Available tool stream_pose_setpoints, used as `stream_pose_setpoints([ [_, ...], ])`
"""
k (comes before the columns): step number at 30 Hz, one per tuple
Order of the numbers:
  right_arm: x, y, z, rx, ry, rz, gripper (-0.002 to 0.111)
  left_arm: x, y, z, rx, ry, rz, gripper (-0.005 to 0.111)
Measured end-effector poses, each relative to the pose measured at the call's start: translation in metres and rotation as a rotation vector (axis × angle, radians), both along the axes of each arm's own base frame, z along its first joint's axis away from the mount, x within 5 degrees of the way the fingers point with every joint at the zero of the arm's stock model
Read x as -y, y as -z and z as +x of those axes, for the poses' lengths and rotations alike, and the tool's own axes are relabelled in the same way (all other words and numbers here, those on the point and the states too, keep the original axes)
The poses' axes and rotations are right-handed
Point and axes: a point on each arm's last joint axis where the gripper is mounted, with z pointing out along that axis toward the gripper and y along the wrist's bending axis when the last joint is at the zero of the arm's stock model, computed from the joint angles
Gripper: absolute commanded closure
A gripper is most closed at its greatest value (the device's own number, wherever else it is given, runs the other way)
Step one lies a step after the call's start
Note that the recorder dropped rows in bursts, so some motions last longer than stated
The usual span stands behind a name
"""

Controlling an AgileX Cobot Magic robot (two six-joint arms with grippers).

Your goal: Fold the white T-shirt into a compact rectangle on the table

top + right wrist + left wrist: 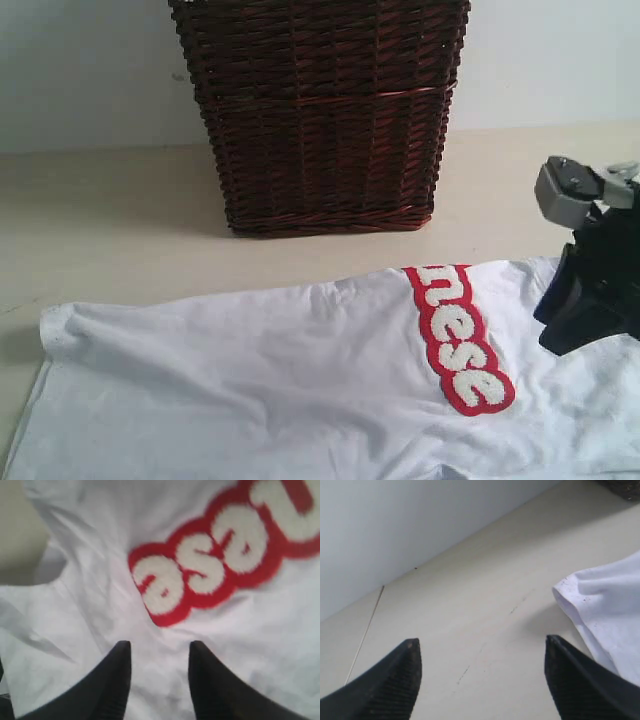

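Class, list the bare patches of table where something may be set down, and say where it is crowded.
Free: the pale beige table left of the dark wicker basket, behind the white T-shirt; also the strip right of the basket. Crowded: the front, under the shirt and right hand.

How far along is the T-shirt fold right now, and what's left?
Done: the white T-shirt lies on the table with apparently one fold, its lettering cut off at an edge. In hand: nothing; the right end effector hangs open over the cloth, the left end effector open over bare table. Left: it is wide, needs further folds.
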Motion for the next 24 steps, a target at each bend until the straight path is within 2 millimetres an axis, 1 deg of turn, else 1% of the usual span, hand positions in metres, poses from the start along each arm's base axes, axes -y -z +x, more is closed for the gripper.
stream_pose_setpoints([
  [2,-0.007,-0.010,-0.008,0.058,-0.088,0.040,0.061,0.000,0.000,0.000,0.000,0.000,0.000,0.039],
  [4,-0.017,-0.009,-0.019,0.063,-0.161,0.063,0.067,0.000,0.000,0.000,0.000,0.000,0.000,0.039],
  [7,-0.036,0.008,-0.030,0.090,-0.186,0.071,0.083,0.000,0.000,0.000,0.000,0.000,0.000,0.039],
  [9,-0.050,0.022,-0.029,0.167,-0.149,0.068,0.093,0.000,0.000,0.000,0.000,0.000,0.000,0.039],
  [12,-0.069,0.036,-0.021,0.260,-0.135,0.074,0.107,0.000,0.000,0.000,0.000,0.000,0.000,0.039],
  [16,-0.094,0.056,-0.017,0.301,-0.179,0.042,0.108,0.000,0.000,0.000,0.000,0.000,0.000,0.039],
  [19,-0.107,0.073,-0.011,0.303,-0.180,0.006,0.108,0.000,0.000,0.000,0.000,0.000,0.000,0.039],
  [22,-0.114,0.090,0.000,0.304,-0.139,-0.038,0.108,0.000,0.000,0.000,0.000,0.000,0.000,0.039],
  [24,-0.117,0.094,0.009,0.314,-0.113,-0.047,0.108,0.000,0.000,0.000,0.000,0.000,0.000,0.039],
])
